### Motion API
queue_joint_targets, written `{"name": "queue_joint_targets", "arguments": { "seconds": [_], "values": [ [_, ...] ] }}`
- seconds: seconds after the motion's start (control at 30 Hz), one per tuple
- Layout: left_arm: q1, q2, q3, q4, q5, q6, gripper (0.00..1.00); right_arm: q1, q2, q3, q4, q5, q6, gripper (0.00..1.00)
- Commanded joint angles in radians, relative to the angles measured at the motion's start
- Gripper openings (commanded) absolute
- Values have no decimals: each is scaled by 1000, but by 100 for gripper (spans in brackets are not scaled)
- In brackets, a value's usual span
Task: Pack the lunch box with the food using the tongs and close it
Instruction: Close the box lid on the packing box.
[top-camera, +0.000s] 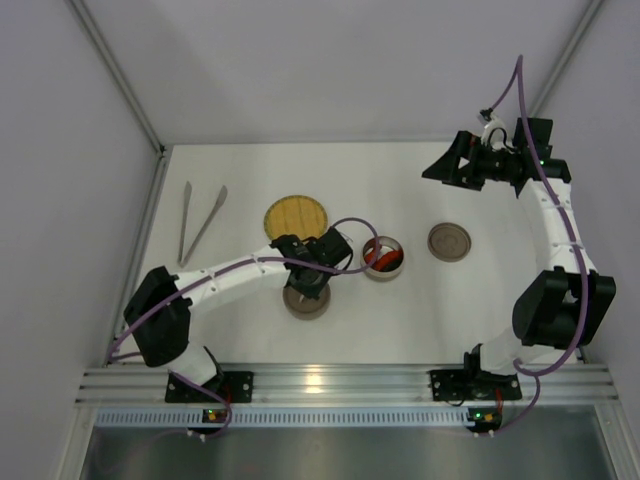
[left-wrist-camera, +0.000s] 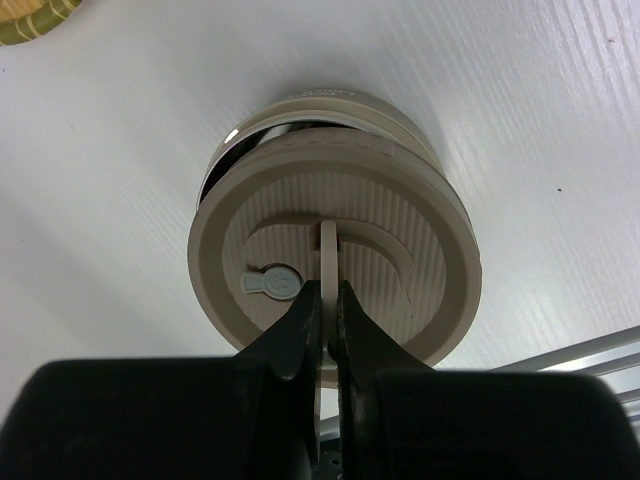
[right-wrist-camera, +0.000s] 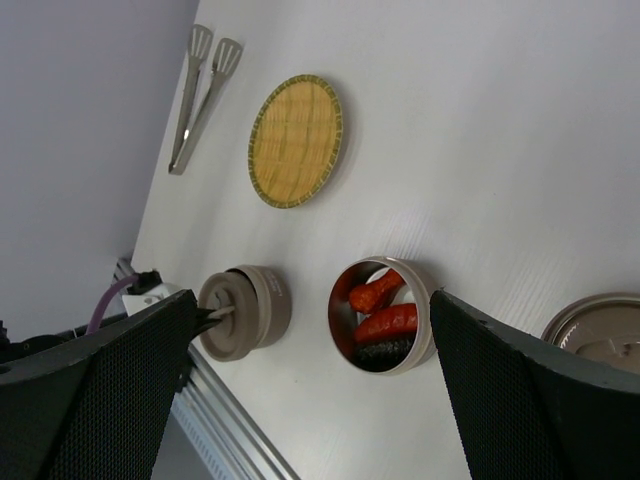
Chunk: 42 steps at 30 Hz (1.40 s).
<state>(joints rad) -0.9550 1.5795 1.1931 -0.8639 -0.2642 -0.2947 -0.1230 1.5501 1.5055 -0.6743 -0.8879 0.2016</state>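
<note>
Nearest me, my left gripper (left-wrist-camera: 325, 295) is pinched shut on the thin upright tab of a beige lid (left-wrist-camera: 410, 260), which sits askew on its round pot (top-camera: 305, 306). Just right of that, the open pot (top-camera: 383, 258) holds the food (right-wrist-camera: 385, 322): red-orange pieces and a dark roll. A second lid (top-camera: 449, 241) lies flat further right. Beyond sits the yellow plate (top-camera: 296, 217). At far left the tongs (top-camera: 200, 222) lie flat, long axis running near to far, joined end toward me, tips spread away. My right gripper (right-wrist-camera: 311, 296) hangs far back, jaws wide, empty.

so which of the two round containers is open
the container with red-orange food showing inside; the other is covered by a beige lid that the left claw grips
</note>
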Motion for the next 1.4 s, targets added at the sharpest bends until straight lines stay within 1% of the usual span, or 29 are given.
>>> {"name": "queue_joint_targets", "arguments": {
  "seconds": [0.0, 0.57, 0.83, 0.97, 1.13, 1.37],
  "values": [
    [-10, -13, -1, 31, -35, -3, 0, -20, 8, 44, 41, -22, 1, 99],
    [-8, 27, 14, 31, -90, 12, 0, -20, 8, 42, 33, -25, -8, 99],
    [-7, 47, 33, 32, -53, 11, 0, -20, 7, 41, 33, -22, -13, 99],
    [-11, 47, 28, 37, -69, 25, 0, -20, 7, 39, 32, -22, -14, 99],
    [-24, 45, 8, 42, -141, 77, 0, -20, 10, 38, 32, -23, -16, 99],
    [-62, 43, -73, 85, -230, 238, 0, -20, 15, 36, 33, -23, -11, 99]
  ]
}}
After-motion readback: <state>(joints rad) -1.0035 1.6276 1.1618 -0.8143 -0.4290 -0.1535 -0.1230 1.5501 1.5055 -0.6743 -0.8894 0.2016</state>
